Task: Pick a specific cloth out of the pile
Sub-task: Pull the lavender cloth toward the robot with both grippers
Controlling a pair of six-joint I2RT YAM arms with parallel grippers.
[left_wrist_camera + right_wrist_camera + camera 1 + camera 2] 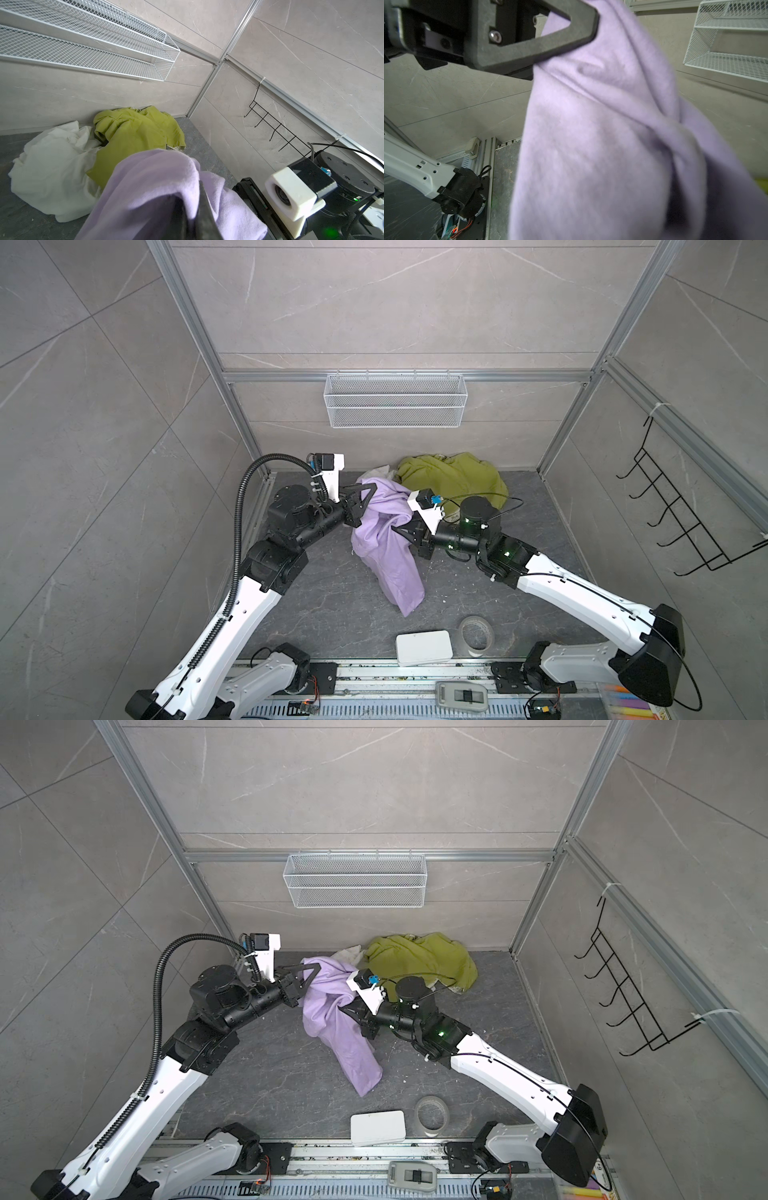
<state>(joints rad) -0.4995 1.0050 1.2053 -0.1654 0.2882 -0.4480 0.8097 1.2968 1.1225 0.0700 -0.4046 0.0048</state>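
Pinching the lavender cloth (386, 547) with my left jaws and right jaws, both pressed tight on its folds, I hold it above the tabletop (324, 605). The pile (453, 477) lies at one o'clock. Every cloth sits outside the wire basket (395, 400) at twelve.

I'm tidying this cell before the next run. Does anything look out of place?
Yes: a tape roll and a white box lie on the floor at the front, apart from the pile. Small white specks are scattered on the floor.
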